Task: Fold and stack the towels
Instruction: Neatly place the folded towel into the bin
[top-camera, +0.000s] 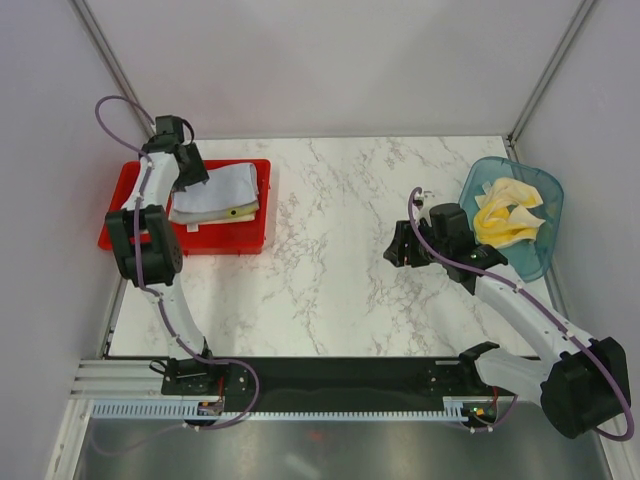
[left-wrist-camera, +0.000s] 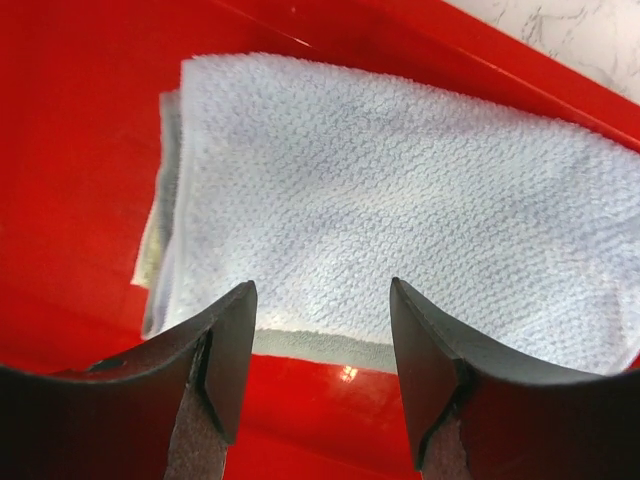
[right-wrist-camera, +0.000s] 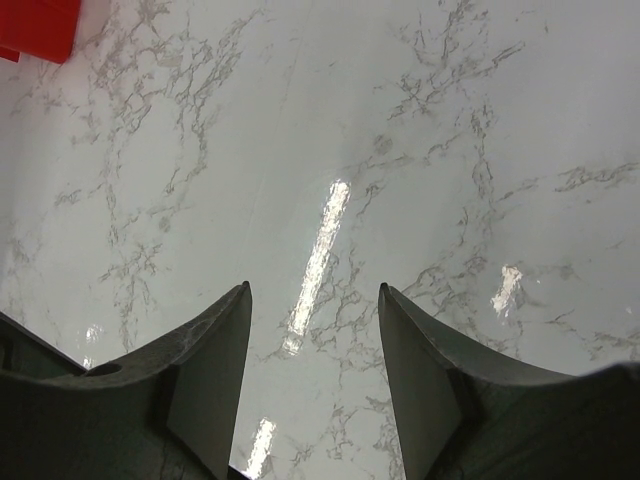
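Note:
A stack of folded towels (top-camera: 218, 192), light grey on top with a pale yellow one beneath, lies in the red tray (top-camera: 238, 242). In the left wrist view the grey towel (left-wrist-camera: 400, 210) fills the middle, on top of the stack. My left gripper (top-camera: 188, 172) hovers over the stack's left edge, open and empty, also seen in the left wrist view (left-wrist-camera: 322, 330). Crumpled pale yellow towels (top-camera: 507, 213) lie in the teal basket (top-camera: 545, 250). My right gripper (top-camera: 398, 246) is open and empty over bare table (right-wrist-camera: 330, 180), left of the basket; its own view shows the gripper (right-wrist-camera: 312, 330).
The marble table (top-camera: 330, 280) lies between tray and basket. Grey walls close in the left, back and right sides. The red tray's corner (right-wrist-camera: 38, 25) shows at the top left of the right wrist view.

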